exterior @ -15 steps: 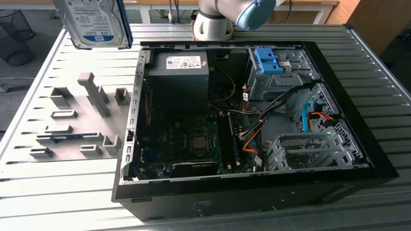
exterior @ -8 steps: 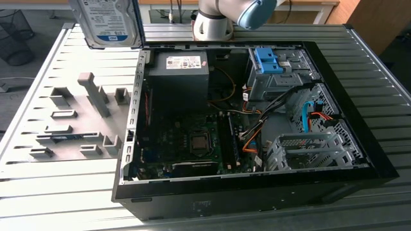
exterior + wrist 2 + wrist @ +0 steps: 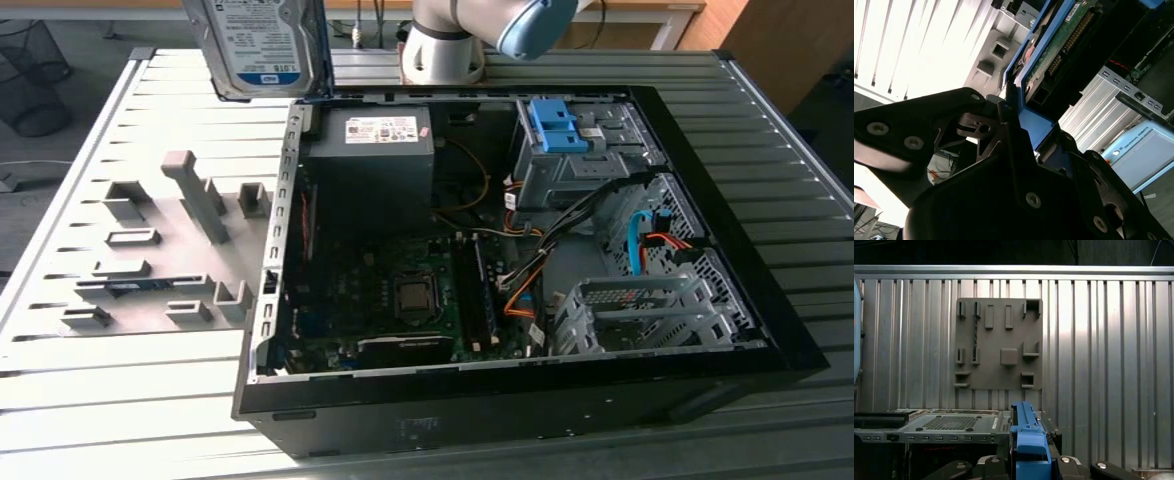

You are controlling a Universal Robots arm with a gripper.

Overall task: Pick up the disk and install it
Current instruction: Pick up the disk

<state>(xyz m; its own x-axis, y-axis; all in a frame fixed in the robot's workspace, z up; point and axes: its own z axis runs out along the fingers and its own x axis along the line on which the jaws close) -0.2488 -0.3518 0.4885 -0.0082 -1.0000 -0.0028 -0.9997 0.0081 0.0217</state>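
Note:
The disk (image 3: 260,42) hangs upright high above the slatted table, label facing the exterior camera, just beyond the far corner of the open computer case (image 3: 747,300) on the exterior view's left. In the second wrist view my gripper (image 3: 1034,127) is shut on the disk's (image 3: 1064,47) blue rail, and the drive's green circuit board shows. In the first wrist view the blue-railed edge of the disk (image 3: 1026,427) stands between the black fingers of the gripper (image 3: 1030,461).
Inside the case, a drive cage with a bare blue bracket (image 3: 561,125) sits at the far right and a dark grey box (image 3: 374,150) at the far left. A grey fixture plate (image 3: 160,250) lies beside the case. The arm's base (image 3: 447,45) stands behind.

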